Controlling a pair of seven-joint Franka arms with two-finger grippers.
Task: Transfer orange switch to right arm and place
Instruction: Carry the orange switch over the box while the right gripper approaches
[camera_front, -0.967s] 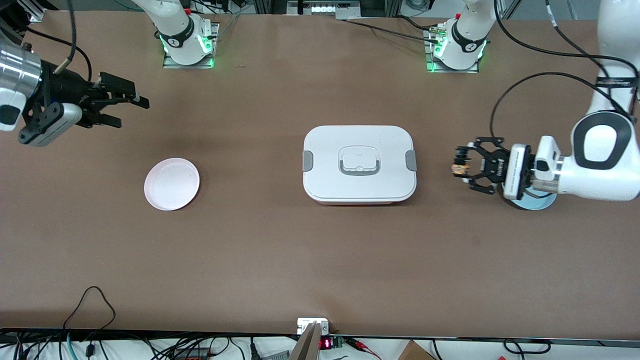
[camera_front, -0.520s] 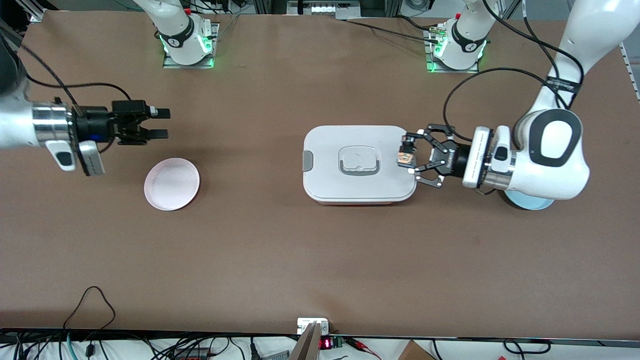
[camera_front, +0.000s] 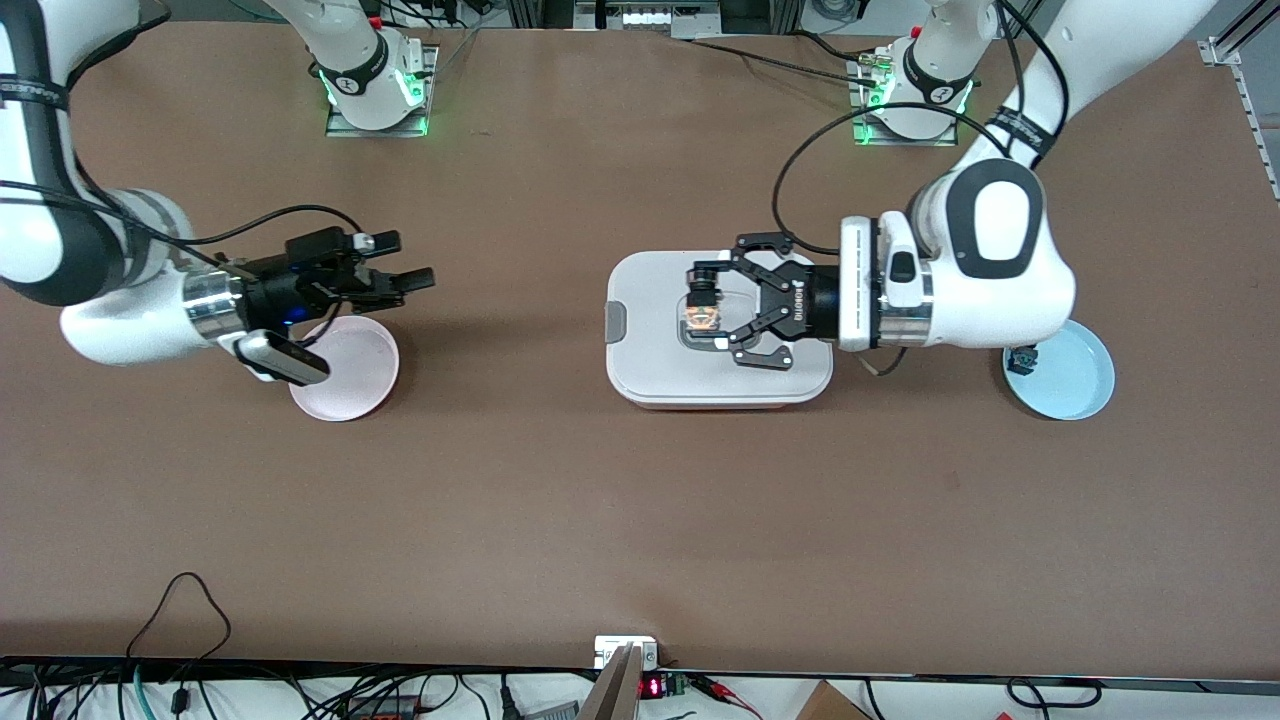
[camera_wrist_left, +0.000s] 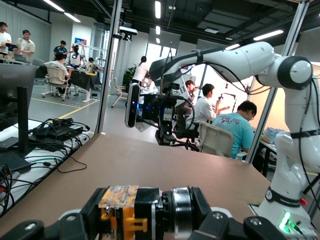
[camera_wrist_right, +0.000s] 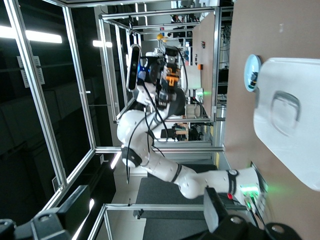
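Observation:
The orange switch (camera_front: 701, 314), a tiny black part with orange details, is clamped in my left gripper (camera_front: 706, 308), which is held sideways over the lid of the white box (camera_front: 650, 370). In the left wrist view the switch (camera_wrist_left: 123, 216) sits between the black fingers. My right gripper (camera_front: 404, 262) is open and empty, pointing toward the left gripper, just past the rim of the pink plate (camera_front: 355, 380). A wide gap lies between the two grippers. In the right wrist view my right gripper (camera_wrist_right: 145, 207) is open, and the switch (camera_wrist_right: 171, 78) shows farther off.
A light blue plate (camera_front: 1080, 385) lies toward the left arm's end with a small black part (camera_front: 1022, 358) with a green and blue top on it. The white box has grey side clips and a lid handle (camera_front: 690, 340). Cables run along the table's front edge.
My left gripper has carried the switch from beside the blue plate to over the white box. My right gripper has swung in from the table's end to the pink plate, still open.

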